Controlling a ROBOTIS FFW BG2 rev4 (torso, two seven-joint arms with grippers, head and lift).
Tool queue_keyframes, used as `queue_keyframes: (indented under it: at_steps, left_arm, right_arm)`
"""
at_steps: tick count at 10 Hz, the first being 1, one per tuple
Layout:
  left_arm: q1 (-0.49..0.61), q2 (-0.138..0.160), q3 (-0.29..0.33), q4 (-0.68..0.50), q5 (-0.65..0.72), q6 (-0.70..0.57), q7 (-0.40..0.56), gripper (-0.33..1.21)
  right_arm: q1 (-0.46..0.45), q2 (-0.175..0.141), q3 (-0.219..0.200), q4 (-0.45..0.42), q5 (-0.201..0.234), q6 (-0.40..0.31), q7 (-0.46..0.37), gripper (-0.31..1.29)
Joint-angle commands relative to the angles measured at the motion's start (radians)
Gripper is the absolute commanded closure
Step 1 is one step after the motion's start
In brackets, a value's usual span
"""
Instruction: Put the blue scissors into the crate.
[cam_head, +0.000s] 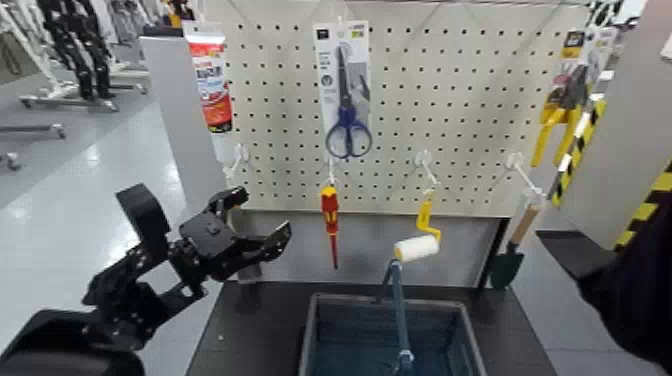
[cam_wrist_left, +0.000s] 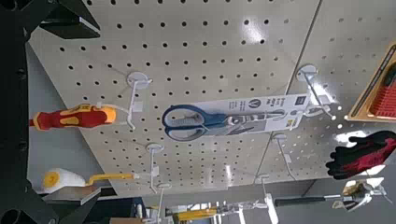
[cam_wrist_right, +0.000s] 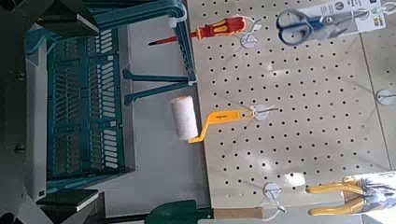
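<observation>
The blue scissors (cam_head: 346, 92) hang on their white card from a hook high on the pegboard, blades up. They also show in the left wrist view (cam_wrist_left: 210, 119) and at a corner of the right wrist view (cam_wrist_right: 313, 23). My left gripper (cam_head: 256, 220) is open and empty, raised left of and below the card, well short of the board; its fingers (cam_wrist_left: 67, 15) frame the left wrist view. The crate (cam_head: 312, 335) stands on the black table below the scissors and shows in the right wrist view (cam_wrist_right: 79, 103). My right gripper (cam_wrist_right: 89, 110) is open, with its fingers out of the head view.
A red-and-yellow screwdriver (cam_head: 329, 215), a yellow-handled paint roller (cam_head: 420, 240), a trowel (cam_head: 507, 262) and yellow pliers (cam_head: 558, 112) hang on the pegboard (cam_head: 450, 110). A red-and-white tube (cam_head: 210, 85) hangs at its left end. A blue-grey bar (cam_head: 398, 305) stands up out of the crate. My right arm (cam_head: 630, 290) is at the right edge.
</observation>
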Motion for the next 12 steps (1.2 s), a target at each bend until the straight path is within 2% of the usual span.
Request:
queue_keyframes:
  at_steps: [1, 4, 9, 12]
  left_arm:
    - [-0.075, 0.011, -0.024, 0.045, 0.021, -0.012, -0.029, 0.12]
    - [-0.155, 0.021, -0.049, 0.077, 0.023, -0.038, -0.054, 0.13]
    - [-0.279, -0.007, -0.112, 0.188, 0.032, -0.115, -0.083, 0.13]
    - [-0.357, -0.008, -0.135, 0.269, 0.026, -0.167, -0.088, 0.13]
  right_arm:
    - [-0.003, 0.0, 0.004, 0.001, 0.0, 0.001, 0.0, 0.09]
    - [-0.006, -0.002, 0.009, 0.003, 0.0, 0.001, 0.003, 0.09]
    - [-0.009, -0.003, 0.007, 0.004, 0.0, 0.001, 0.011, 0.09]
    - [-0.01, -0.002, 0.005, 0.006, -0.002, 0.001, 0.015, 0.09]
